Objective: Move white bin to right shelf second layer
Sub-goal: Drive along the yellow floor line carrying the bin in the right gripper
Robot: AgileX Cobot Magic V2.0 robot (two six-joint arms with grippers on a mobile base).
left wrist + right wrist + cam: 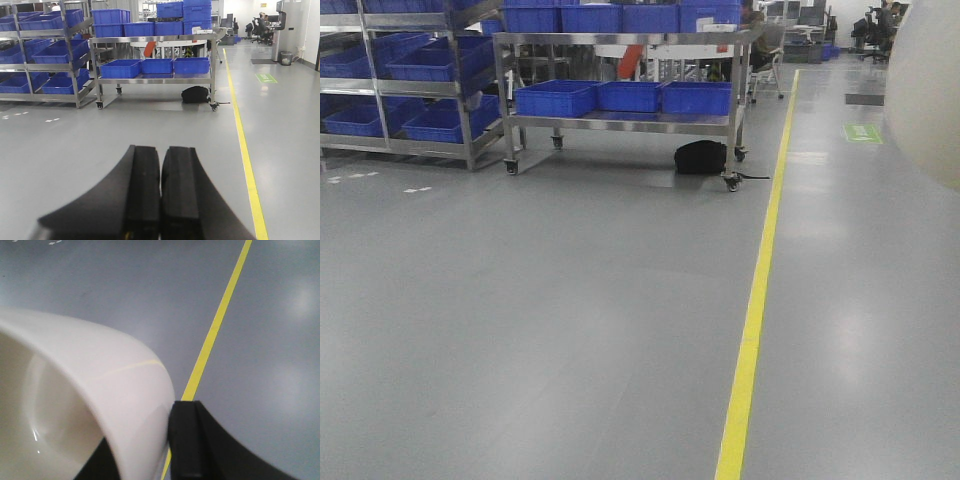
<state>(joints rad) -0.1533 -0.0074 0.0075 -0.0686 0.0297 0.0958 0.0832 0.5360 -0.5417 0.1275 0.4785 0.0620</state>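
Grey floor point(570, 320), right hand point(142, 450) clamping white bin point(100, 365)

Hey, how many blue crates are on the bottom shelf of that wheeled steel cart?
3, side by side: left crate, middle crate, right crate. Others could be hidden behind them.

One white bin point(75, 405), one steel cart point(155, 80) carrying three blue crates point(156, 65) low down (more stacked above), one black bag point(195, 94), one yellow floor line point(245, 150).

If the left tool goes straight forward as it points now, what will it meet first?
Ahead of the left tool, the grey floor looks free; the steel cart with blue crates far off is probably first.
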